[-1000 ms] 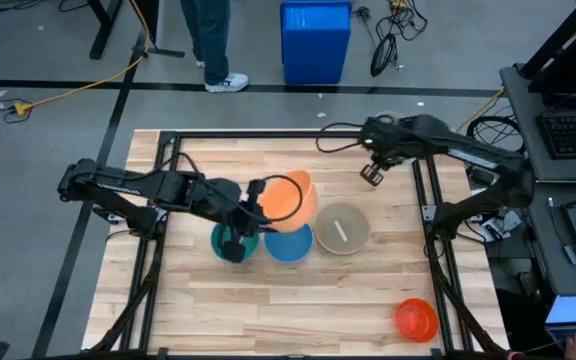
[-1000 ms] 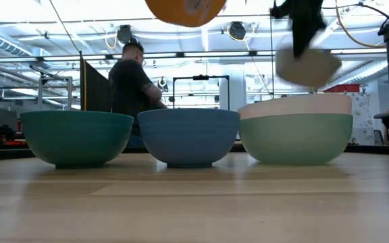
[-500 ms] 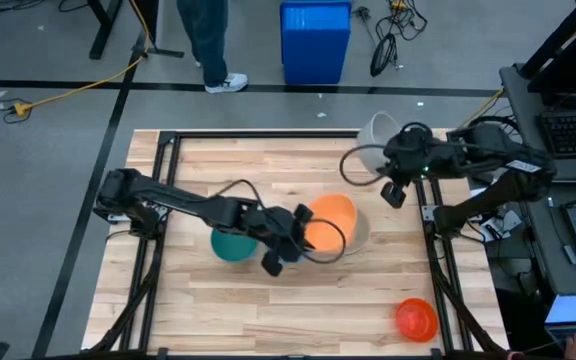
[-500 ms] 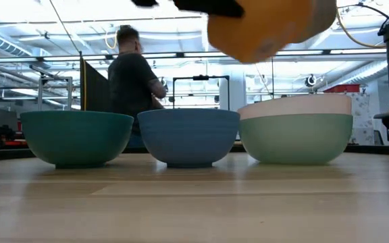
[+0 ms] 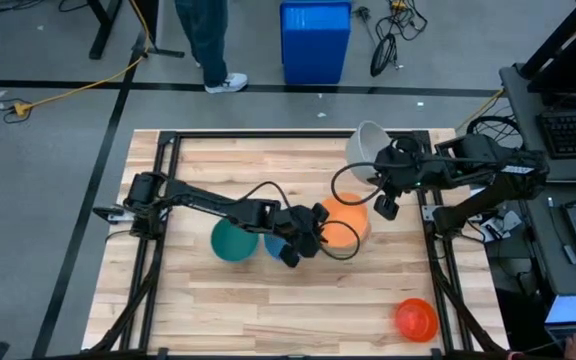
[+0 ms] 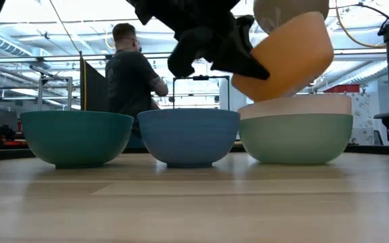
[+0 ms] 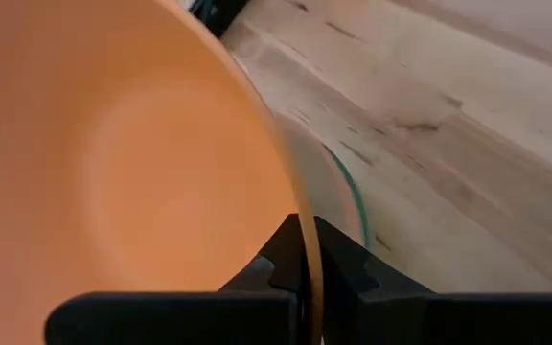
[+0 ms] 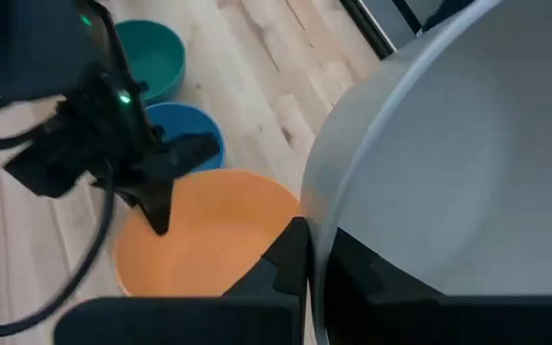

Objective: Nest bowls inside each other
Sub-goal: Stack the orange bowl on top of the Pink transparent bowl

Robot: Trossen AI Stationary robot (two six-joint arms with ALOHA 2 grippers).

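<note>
My left gripper (image 5: 316, 233) is shut on the orange bowl (image 5: 341, 232), which hangs tilted just above the pale pink bowl (image 6: 296, 104) nested in the sage green bowl (image 6: 296, 138). My right gripper (image 5: 377, 170) is shut on the grey-white bowl (image 5: 368, 142), held high over the table's far right. The teal bowl (image 5: 228, 241) and the blue bowl (image 5: 271, 246) stand on their bases left of the stack. The red-orange bowl (image 5: 416, 318) sits at the near right corner. My left gripper pinches the orange bowl's rim (image 7: 304, 251), one finger inside the bowl and one outside. The fingers come slanting down from the table's left. The bowl is lifted clear and tilted, its mouth turned up and toward the arm. My right gripper pinches the grey-white bowl's rim (image 8: 316, 241), one finger inside and one outside. It comes slanting down from the table's right, and the bowl is lifted clear.
A black frame (image 5: 168, 140) borders the wooden table top. Open wood lies along the near edge between the bowls and the red-orange bowl. A person (image 6: 132, 81) stands beyond the far edge, and a big blue bin (image 5: 315, 40) stands on the floor there.
My left gripper has carried the orange bowl down and toward the table's right, from above the blue bowl to just over the pink-and-green stack, rolling so that the bowl tips. My right gripper has risen with the grey-white bowl and swung toward the near side.
</note>
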